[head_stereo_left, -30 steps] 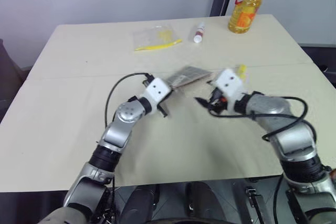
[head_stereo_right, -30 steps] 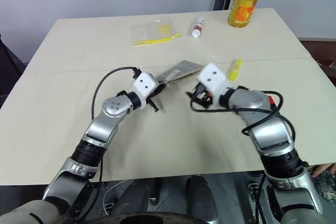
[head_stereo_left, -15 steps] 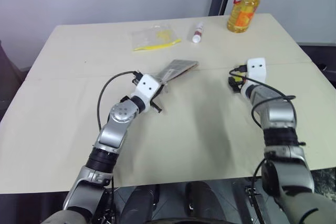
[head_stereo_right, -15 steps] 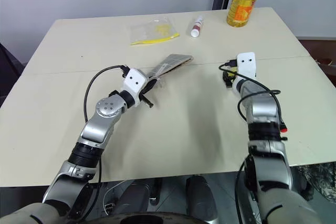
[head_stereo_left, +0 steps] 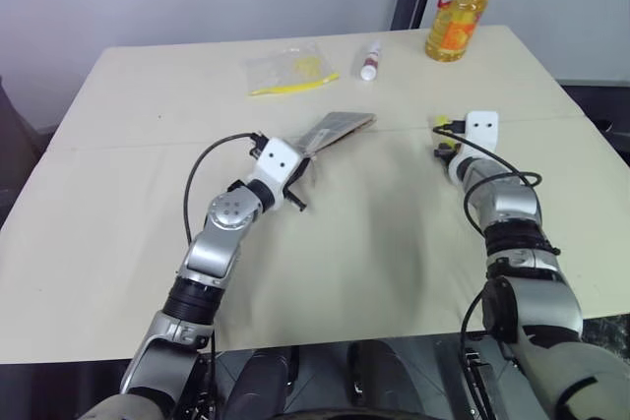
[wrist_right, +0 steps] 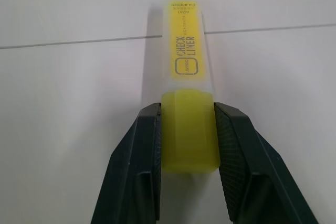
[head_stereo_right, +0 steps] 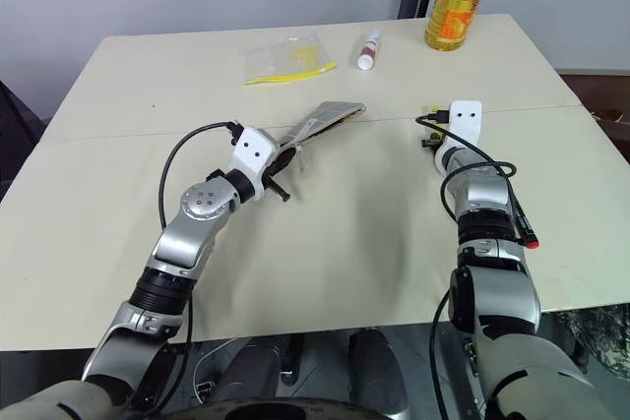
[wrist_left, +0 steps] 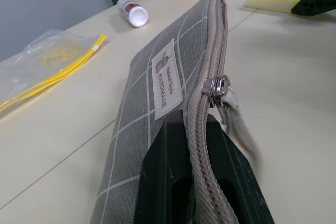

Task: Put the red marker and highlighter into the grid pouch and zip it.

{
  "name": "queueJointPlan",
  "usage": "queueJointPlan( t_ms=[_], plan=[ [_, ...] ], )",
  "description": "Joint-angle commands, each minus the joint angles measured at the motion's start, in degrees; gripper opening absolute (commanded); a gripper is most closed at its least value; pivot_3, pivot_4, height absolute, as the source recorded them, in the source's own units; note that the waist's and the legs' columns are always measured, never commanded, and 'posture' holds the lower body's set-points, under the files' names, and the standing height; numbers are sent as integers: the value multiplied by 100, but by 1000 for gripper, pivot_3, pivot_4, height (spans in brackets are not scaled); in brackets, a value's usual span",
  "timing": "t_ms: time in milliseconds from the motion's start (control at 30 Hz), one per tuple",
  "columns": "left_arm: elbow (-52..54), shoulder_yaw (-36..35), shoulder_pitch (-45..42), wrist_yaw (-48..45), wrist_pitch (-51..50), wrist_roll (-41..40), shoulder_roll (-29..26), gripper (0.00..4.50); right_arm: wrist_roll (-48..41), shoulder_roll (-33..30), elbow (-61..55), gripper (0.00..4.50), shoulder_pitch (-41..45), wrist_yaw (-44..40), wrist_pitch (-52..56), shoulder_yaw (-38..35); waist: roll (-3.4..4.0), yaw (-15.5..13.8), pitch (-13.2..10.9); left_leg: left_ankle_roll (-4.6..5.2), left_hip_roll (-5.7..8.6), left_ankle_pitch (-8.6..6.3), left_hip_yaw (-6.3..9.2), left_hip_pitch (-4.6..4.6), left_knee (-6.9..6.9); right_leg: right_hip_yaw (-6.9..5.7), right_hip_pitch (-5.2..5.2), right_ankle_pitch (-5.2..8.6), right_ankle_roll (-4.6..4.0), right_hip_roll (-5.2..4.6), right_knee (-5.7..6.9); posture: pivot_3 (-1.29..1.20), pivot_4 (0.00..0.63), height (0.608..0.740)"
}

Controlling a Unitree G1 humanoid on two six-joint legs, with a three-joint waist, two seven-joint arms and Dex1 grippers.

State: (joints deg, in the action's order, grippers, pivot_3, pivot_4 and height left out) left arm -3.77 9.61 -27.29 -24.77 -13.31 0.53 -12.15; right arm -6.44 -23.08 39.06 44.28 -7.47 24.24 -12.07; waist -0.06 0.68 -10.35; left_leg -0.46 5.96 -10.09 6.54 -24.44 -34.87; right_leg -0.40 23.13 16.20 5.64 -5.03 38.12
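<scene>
Head view — beige table, oil bottle at far edge.

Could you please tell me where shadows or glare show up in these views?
Right wrist view: the highlighter throws a faint, soft shadow on the table, with no glare. Left wrist view: the metal zipper slider on the grid pouch glints. Left eye view: a soft, broad shadow lies on the table between the two arms.

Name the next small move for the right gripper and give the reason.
Probably lift. The right gripper has its fingers closed against the highlighter, which lies on the table; the left gripper holds the grid pouch ready.
</scene>
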Motion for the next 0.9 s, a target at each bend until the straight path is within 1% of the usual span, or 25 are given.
queueJointPlan(
  t_ms=[33, 67, 200, 300, 367, 500, 600, 900],
  plan=[
    [81, -147, -126, -57, 91, -123, -29, 0, 40, -394, -1642, 872, -505, -524, 256, 246, 0, -9, 0, 1, 0, -1, 0, 0, 0, 0, 0, 0, 0, 0, 0, 0, 150, 740],
    [55, -156, -146, -80, 103, -142, -38, 0, 37, -492, -2034, 872, -677, -679, 343, 322, 1, -14, 0, 2, 2, -1, 1, -1, 0, 0, 1, 0, 0, -1, 0, 0, 150, 740],
    [-130, -141, -296, -351, 242, -270, -96, 0, -425, -1319, -4405, 872, -1970, -1981, 682, 504, 1, -20, 0, 9, 6, -6, 1, -7, -3, -1, 2, 2, 5, -4, -2, 0, 150, 740],
    [-213, -151, -367, -508, 316, -343, -112, 0, -996, -1599, -5565, 872, -2583, -2507, 1011, 283, 0, 11, -1, 11, 2, -10, 0, -5, -12, 0, -3, 4, 8, -10, -4, 0, 150, 740],
    [-230, -151, -388, -597, 349, -393, -111, 0, -1197, -1659, -5984, 872, -2729, -2605, 1237, 237, 0, 20, -1, 11, -4, -11, -2, -4, -15, -1, -4, 4, 8, -9, -6, 0, 150, 740],
    [-171, -113, -380, -770, 372, -471, -90, 0, -1295, -1571, -6431, 872, -2731, -2507, 1596, 404, -1, -20, -1, 11, -10, -11, -2, -4, -23, -1, -5, 4, 6, -7, -5, 0, 150, 740],
    [-130, -78, -350, -849, 369, -476, -86, 0, -1320, -1542, -6381, 872, -2649, -2436, 1682, 367, -2, -43, -2, 11, -6, -11, -2, -7, -23, -1, -6, 4, 6, -11, -13, 0, 150, 740],
    [67, -92, -219, -927, 332, -501, -67, 0, -1278, -1525, -6209, 872, -2512, -2429, 1742, 598, -2, -136, -2, 14, -5, -13, -3, -9, -20, 0, -4, 4, 6, -13, -18, 0, 150, 740]
  ],
)
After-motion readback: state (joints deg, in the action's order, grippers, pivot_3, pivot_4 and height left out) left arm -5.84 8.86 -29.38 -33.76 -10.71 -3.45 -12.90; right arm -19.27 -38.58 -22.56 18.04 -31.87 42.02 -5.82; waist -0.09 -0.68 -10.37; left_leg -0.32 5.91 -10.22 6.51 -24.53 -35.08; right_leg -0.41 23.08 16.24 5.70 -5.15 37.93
